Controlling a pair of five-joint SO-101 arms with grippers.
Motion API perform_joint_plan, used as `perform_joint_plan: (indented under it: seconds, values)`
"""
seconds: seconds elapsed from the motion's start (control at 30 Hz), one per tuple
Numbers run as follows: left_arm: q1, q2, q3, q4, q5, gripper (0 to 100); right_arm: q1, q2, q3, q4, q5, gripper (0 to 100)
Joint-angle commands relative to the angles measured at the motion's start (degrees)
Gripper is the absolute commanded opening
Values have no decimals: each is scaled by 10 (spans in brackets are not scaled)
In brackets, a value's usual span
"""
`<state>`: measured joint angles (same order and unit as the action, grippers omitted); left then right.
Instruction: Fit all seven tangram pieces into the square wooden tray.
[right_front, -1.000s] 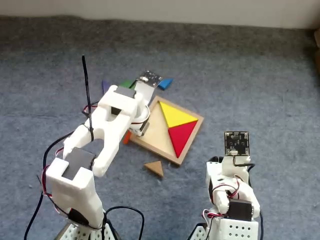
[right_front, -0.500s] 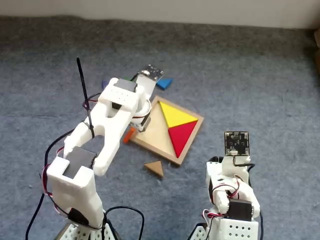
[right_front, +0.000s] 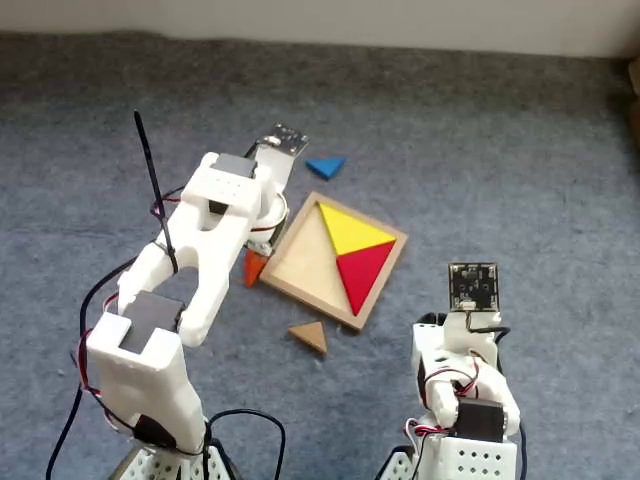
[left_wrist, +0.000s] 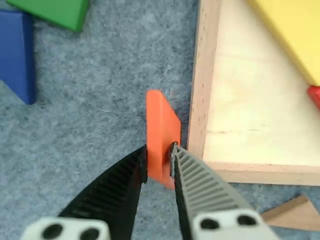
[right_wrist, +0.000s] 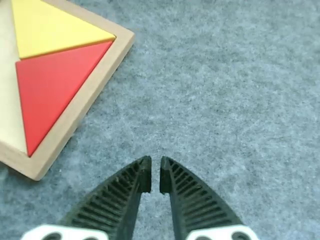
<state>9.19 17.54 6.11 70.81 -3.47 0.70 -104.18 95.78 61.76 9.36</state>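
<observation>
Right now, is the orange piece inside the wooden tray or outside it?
Outside. The orange piece is over the carpet just beyond the rim of the tray, pinched in the left pincer.

Grey, carpet-like worktop (right_front: 520, 150). Approx. at its centre lies a square wooden tray (right_front: 383, 283), turned cornerwise. A light blue triangle (right_front: 325, 166) lies flat beyond the tray, apart from it. A tan triangle (right_front: 310, 336) lies near the tray's nearer edge, not touching. An orange piece (right_front: 254, 266) stands on edge just beside the tray's rim. A green piece (left_wrist: 52, 10) & a dark blue piece (left_wrist: 20, 55) lie close together, farther out.
</observation>
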Motion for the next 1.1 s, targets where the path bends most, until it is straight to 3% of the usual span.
perform_joint_plan:
  seconds: [0.0, 0.2, 0.43, 0.6, 0.93, 1.07]
  values:
    - [12, -4, -4, -4, -5, 88, 7, -5, 81, -11, -1, 44]
    - [53, -5, 38, -33, -5, 88, 7, -5, 81, -11, -1, 44]
    - [55, -7, 37, -33, -4, 83, 7, -5, 81, -11, -1, 44]
    - [54, -17, 29, -31, -5, 3, 7, -5, 81, -11, -1, 44]
    - [87, -165, 21, -20, 0, 5, 7, -5, 81, -11, -1, 44]
    - [127, -165, 21, -27, 55, 5, 7, -5, 81, -11, -1, 44]
